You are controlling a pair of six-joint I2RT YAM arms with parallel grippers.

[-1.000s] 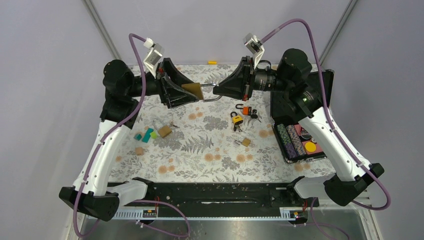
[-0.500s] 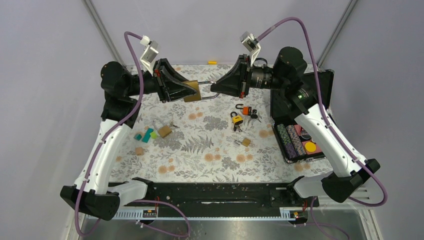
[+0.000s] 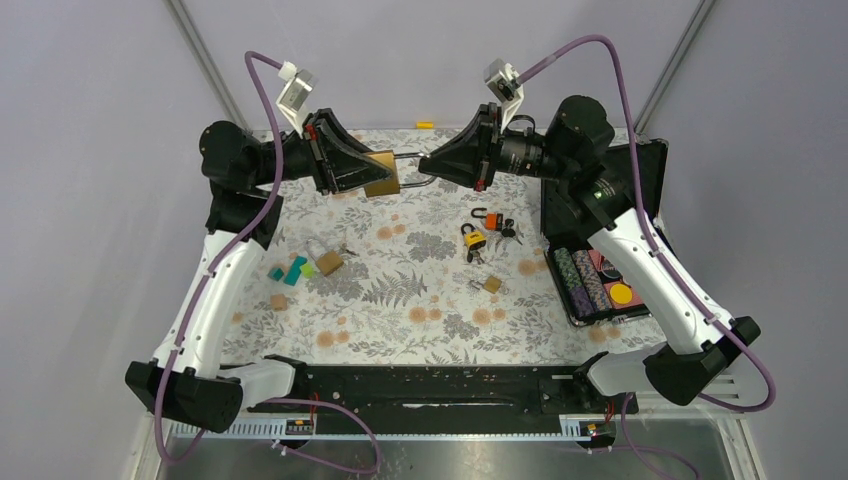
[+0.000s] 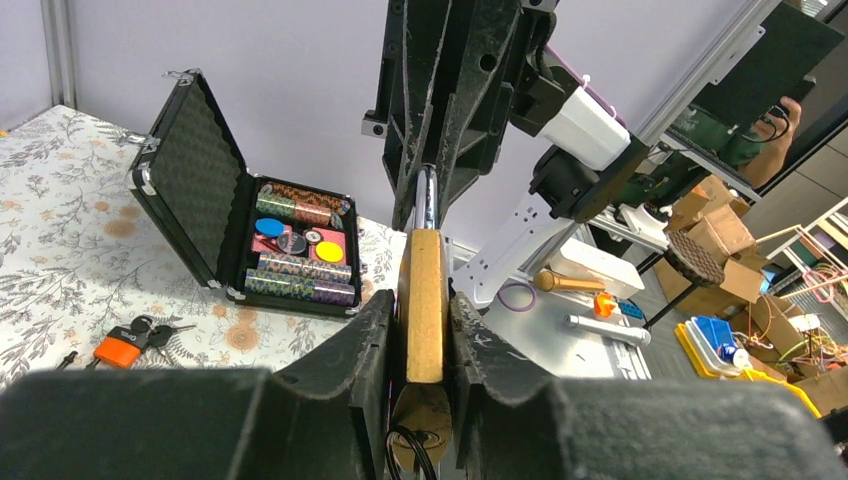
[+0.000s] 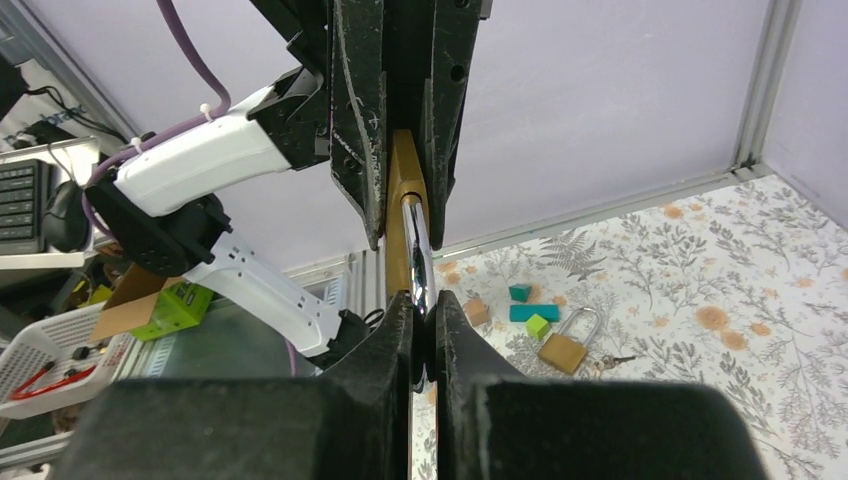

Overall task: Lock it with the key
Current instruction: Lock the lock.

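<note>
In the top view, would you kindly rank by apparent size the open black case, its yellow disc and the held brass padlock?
1. Open black case.
2. Held brass padlock, though raised nearer the camera.
3. Yellow disc.

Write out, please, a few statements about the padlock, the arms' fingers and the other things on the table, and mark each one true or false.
1. The left arm's fingers clamp the body of the large brass padlock, which is held up off the table. True.
2. The right arm's fingers hang open and hold nothing. False: they are shut on the padlock's steel shackle.
3. The chip case stands open on the right side of the table. True.
4. The teal blocks lie inside the case. False: they lie on the flowered tablecloth, on the left side.
</note>
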